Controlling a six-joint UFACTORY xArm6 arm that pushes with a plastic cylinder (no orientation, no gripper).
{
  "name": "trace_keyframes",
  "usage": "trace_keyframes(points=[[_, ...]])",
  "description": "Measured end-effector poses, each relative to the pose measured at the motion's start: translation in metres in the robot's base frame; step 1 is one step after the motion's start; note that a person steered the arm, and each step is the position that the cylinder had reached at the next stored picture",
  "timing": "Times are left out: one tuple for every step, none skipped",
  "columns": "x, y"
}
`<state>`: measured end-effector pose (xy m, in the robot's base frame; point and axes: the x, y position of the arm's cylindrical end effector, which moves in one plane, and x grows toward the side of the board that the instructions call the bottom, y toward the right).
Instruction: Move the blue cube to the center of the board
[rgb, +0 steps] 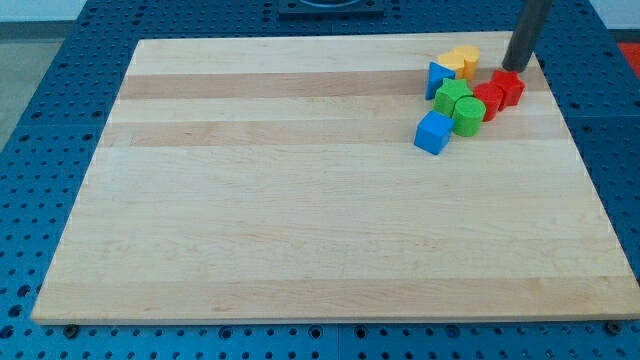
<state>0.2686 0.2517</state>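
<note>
The blue cube (433, 132) lies on the wooden board (300, 220) toward the view's upper right, at the lower left of a tight cluster of blocks. My tip (515, 69) stands at the cluster's upper right, just above the red block (508, 87), well to the right of and above the blue cube. Between them lie a green cylinder (468, 115), a green block (451, 96) and a second red block (488, 101).
A blue triangular block (438, 78), a yellow block (452, 65) and an orange cylinder (465, 60) sit at the cluster's top. The board's right edge is near the cluster. A blue pegboard surface (40, 150) surrounds the board.
</note>
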Motion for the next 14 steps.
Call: trace_keyframes(points=[[-0.007,-0.004],[-0.018,-0.004],[-0.027,0.02],[-0.023,0.074],[-0.011,0.085],[-0.003,0.085],[0.104,0.046],[0.142,0.027],[0.144,0.02],[0.153,-0.033],[0.145,-0.049],[0.124,-0.054],[0.118,-0.065],[0.123,-0.102]])
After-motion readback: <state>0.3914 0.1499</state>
